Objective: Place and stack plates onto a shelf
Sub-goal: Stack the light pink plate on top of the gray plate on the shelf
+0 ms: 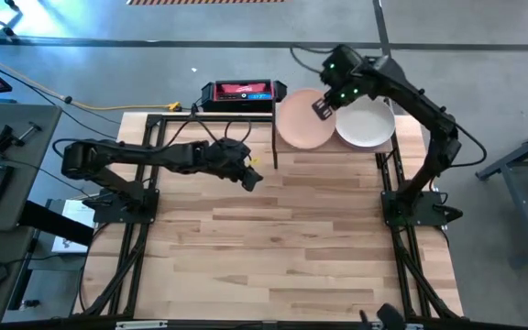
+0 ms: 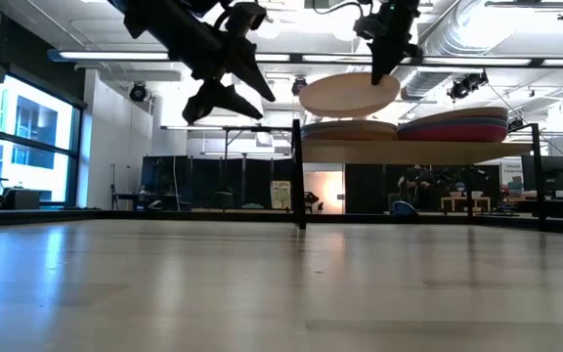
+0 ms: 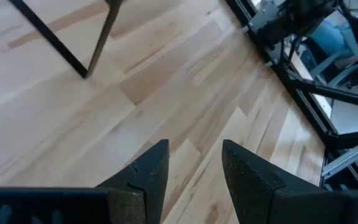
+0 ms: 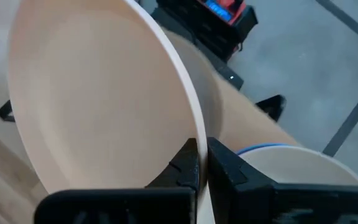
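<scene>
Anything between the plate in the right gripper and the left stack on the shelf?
Nothing visible. The right gripper holds the peach plate tilted in open air just above the left stack on the shelf. The left gripper is off to the side.

Long ceiling lights [image 2: 321,61] are glowing in strips overhead and washing the room in even, bright light. Daylight is coming in through the window [image 2: 22,132] on one side and laying a pale sheen across the tabletop [image 2: 262,284], whose near boards are blurring out of focus. From above, the table is looking evenly lit, the arms throwing only faint, soft shadows. Close to the right wrist camera, the plate [image 4: 98,93] is showing soft and smooth, its rim catching a brighter line.
</scene>
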Robot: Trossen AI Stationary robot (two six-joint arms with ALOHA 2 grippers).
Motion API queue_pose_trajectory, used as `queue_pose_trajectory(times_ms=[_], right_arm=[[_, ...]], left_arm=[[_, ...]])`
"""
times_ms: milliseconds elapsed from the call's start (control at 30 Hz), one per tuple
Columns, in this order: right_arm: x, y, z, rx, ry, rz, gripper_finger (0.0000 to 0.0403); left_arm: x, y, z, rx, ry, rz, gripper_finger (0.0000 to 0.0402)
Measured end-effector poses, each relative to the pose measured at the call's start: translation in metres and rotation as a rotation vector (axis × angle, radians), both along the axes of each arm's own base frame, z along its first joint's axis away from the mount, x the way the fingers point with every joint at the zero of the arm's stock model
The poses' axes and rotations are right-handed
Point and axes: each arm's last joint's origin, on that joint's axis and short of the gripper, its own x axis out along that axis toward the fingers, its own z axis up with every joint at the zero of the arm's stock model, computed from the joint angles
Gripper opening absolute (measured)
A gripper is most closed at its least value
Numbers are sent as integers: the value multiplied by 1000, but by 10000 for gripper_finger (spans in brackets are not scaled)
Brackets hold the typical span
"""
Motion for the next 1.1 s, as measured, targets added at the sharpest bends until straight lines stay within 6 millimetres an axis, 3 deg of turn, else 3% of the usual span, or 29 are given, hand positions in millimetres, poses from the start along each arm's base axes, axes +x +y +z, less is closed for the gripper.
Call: queue_pose_trajectory(times_ms=[367,733,1100], right_arm=[[-18,-32,0,64,-132,-37,0],[-4,-50,-25,147,-92,-38,0],[-4,-62,-42,209,-32,-61,0]], left_arm=[[-9,0,24,73,-112,-26,138],[-12,0,29,116,-118,-24,138],[-12,0,29,120,-117,-27,138]])
